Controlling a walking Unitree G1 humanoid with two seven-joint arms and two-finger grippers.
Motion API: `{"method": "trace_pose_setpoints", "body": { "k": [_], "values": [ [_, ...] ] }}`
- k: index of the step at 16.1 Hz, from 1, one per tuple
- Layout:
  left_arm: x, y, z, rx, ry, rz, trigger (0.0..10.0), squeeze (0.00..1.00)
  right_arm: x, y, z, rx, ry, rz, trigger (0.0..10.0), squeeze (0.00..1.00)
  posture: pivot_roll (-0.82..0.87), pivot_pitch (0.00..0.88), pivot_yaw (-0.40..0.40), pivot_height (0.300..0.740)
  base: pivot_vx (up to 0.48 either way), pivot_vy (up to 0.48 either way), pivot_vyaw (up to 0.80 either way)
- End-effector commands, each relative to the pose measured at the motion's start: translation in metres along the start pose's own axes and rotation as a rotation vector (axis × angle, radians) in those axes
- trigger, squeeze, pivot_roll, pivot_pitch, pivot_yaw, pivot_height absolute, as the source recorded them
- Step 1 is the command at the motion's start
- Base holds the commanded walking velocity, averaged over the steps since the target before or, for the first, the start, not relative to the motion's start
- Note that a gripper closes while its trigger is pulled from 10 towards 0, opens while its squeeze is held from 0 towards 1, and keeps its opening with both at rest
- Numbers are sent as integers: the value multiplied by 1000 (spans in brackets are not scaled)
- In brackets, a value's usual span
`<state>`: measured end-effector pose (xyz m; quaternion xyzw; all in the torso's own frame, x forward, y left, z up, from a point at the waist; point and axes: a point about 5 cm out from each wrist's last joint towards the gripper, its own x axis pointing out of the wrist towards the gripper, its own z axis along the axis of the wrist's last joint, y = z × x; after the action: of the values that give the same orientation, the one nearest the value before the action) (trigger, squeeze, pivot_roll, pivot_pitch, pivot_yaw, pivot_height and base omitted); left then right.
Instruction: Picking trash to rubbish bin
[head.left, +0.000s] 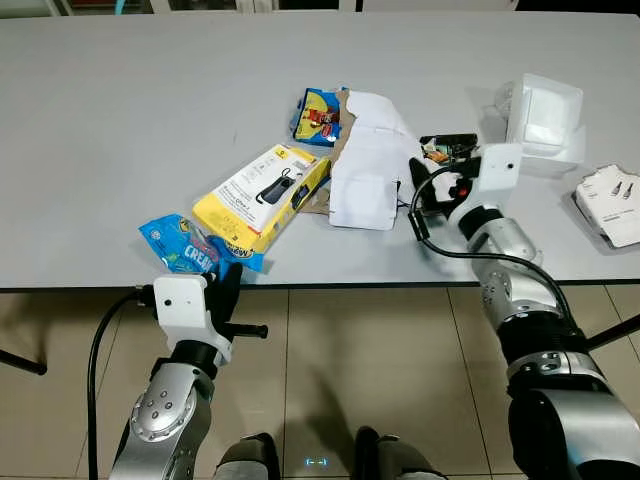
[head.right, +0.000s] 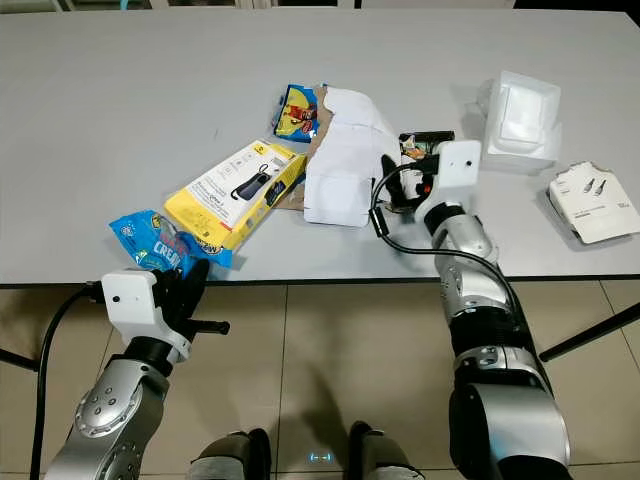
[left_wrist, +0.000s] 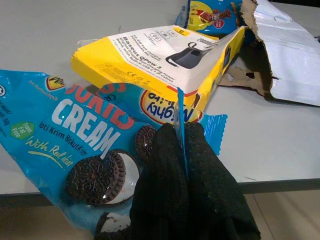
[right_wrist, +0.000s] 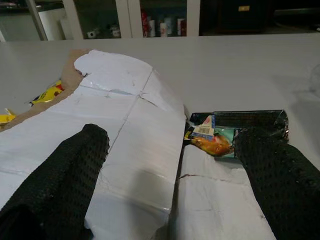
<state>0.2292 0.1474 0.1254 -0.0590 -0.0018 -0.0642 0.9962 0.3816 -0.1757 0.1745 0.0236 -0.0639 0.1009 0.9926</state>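
A blue cookie wrapper (head.left: 178, 246) lies at the table's front edge, partly under a yellow power-bank box (head.left: 262, 192). My left gripper (head.left: 228, 283) reaches up from below the edge and is shut on the wrapper's (left_wrist: 75, 135) near edge, with the black fingers (left_wrist: 165, 185) pinched on the foil. My right gripper (head.left: 424, 193) is open over the right side of a torn white cardboard piece (head.left: 368, 165). Its fingers (right_wrist: 55, 180) straddle the cardboard (right_wrist: 130, 125). A small dark snack packet (right_wrist: 225, 131) lies just beyond them.
A small blue and yellow packet (head.left: 318, 115) lies behind the yellow box. At the right of the grey table (head.left: 120, 100) stand a white plastic tray (head.left: 543, 118) and a white cable box (head.left: 612, 203). Tiled floor (head.left: 350, 340) lies below the table edge.
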Motion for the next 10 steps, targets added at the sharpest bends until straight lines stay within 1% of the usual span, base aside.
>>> {"method": "trace_pose_setpoints", "body": {
  "k": [1,2,3,4,5,6,7,9,10],
  "values": [
    [-2,0,0,-5,3,-4,1529,0,1,-1,6,-56,-24,-3,10000,0,62,199,29,740,0,0,0],
    [-2,0,0,-4,3,-4,1569,0,2,-3,5,-80,-22,-10,10000,0,62,199,29,740,0,0,0],
    [-2,0,0,-3,3,-4,1608,0,1,-5,2,-111,6,-17,10000,0,62,199,29,740,0,0,0],
    [-2,0,0,-3,3,-4,1608,0,1,-5,2,-111,6,-17,10000,0,62,199,29,740,0,0,0],
    [-3,0,0,-3,3,-3,1686,0,1,-7,-2,-140,40,-9,10000,0,62,199,29,740,0,0,0],
    [-3,0,0,-2,3,-2,1647,0,-1,-7,-7,-169,75,20,10000,0,62,199,29,740,0,0,0],
    [-3,0,0,-3,3,-3,1686,0,-3,-8,-11,-230,96,57,10000,0,62,199,29,740,0,0,0],
    [-3,0,0,-4,4,-4,1765,0,-5,-11,-14,-271,115,101,10000,0,62,199,29,740,0,0,0],
    [-3,0,0,-4,5,-3,1804,0,-6,-15,-13,-270,125,132,10000,0,62,199,29,740,0,0,0]
  ]
}}
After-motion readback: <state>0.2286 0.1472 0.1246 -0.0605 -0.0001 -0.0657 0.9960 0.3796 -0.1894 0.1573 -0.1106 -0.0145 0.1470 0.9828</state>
